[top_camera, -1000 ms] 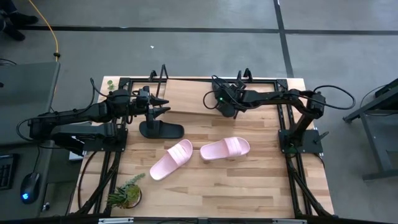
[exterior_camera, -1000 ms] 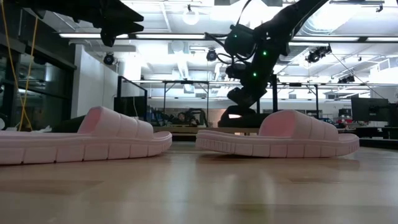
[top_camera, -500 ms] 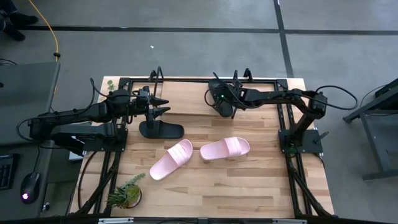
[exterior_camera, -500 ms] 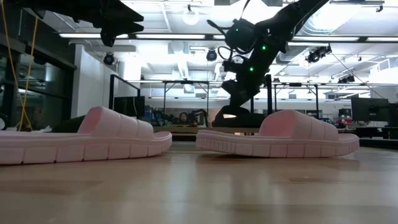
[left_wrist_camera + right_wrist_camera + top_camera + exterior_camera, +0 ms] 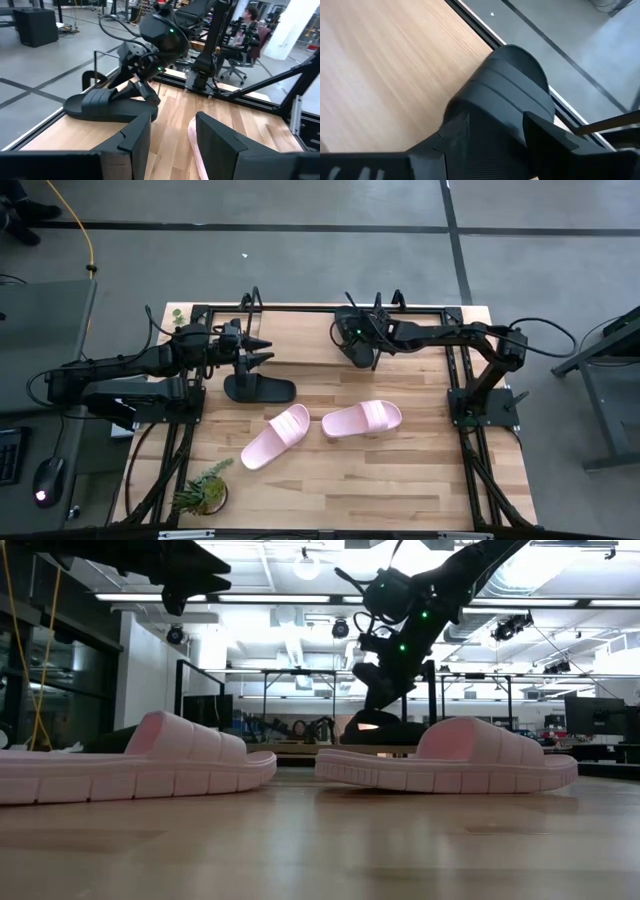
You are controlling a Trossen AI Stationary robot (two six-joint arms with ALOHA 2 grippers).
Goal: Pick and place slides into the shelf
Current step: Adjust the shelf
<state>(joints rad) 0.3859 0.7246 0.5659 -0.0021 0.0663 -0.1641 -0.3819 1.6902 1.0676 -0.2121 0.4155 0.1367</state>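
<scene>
My right gripper (image 5: pixel 352 348) sits at the far edge of the desk (image 5: pixel 400 470), its jaws pinching a black slide (image 5: pixel 107 104) just behind the strap, as the right wrist view shows. This slide rests on the light board of the shelf (image 5: pixel 300 330), which runs along the far edge between thin black hoops. To finish this placement well, I judge that I should settle the sole flat on the board, keep it square to the shelf edge, spread the jaws only once the slide bears its own weight, and lift straight up so as not to drag it.

My left gripper (image 5: pixel 258 350) hovers with jaws spread and empty, high above the second black slide (image 5: pixel 258 389), which lies on the desk below it.

Two pink slides remain near the desk centre: one pink slide (image 5: pixel 275 436) angled towards the left, the other pink slide (image 5: pixel 362 419) just beside it on the right. Both lie well apart from either gripper. A small plant (image 5: pixel 203 490) stands at the near left corner.
</scene>
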